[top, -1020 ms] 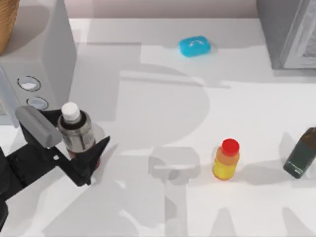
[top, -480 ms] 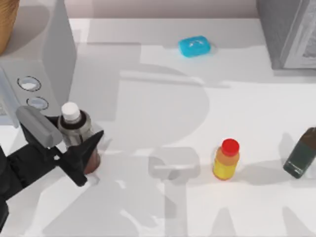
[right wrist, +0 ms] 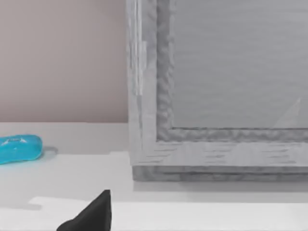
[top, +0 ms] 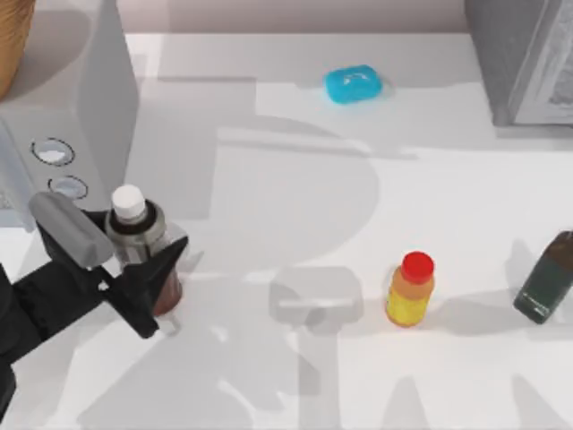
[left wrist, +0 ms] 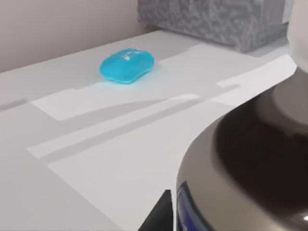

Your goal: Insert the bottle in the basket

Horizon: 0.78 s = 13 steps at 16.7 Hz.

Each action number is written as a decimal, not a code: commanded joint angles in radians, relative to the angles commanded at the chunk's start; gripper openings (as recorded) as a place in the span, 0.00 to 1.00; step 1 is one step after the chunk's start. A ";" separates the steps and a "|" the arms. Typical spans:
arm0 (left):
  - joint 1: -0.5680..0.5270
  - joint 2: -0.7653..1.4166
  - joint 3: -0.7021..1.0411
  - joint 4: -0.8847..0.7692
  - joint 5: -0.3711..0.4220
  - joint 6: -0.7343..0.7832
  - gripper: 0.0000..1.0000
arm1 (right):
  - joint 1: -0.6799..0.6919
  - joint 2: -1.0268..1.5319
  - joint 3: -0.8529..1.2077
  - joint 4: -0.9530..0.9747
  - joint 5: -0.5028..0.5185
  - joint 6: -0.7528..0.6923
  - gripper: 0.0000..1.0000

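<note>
Our left pincer [top: 125,260] sits at the worktop's [top: 295,197] left side, clenched around the bottle [top: 139,242], one finger [top: 72,235] on the far side of its body and the other on the near side. The bottle stands upright; whether its base touches the worktop we cannot tell. We judge the grasp made and the lift next: raise it straight, then carry it toward the basket [top: 12,40] in the far left corner, clearing the grey box [top: 67,90] between. The bottle is smooth clear plastic, cylindrical, with a white cap and reddish-brown liquid; the basket is woven and rounded. Our right arm is parked, its finger tip [right wrist: 94,214] facing a grey textured block [right wrist: 216,86].
</note>
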 joint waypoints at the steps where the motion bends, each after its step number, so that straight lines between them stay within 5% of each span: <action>1: 0.000 0.000 0.000 0.000 0.000 0.000 0.00 | 0.000 0.000 0.000 0.000 0.000 0.000 1.00; 7: -0.017 -0.011 0.006 -0.023 -0.012 -0.005 0.00 | 0.000 0.000 0.000 0.000 0.000 0.000 1.00; 13: -0.271 -0.199 0.130 -0.337 -0.206 -0.026 0.00 | 0.000 0.000 0.000 0.000 0.000 0.000 1.00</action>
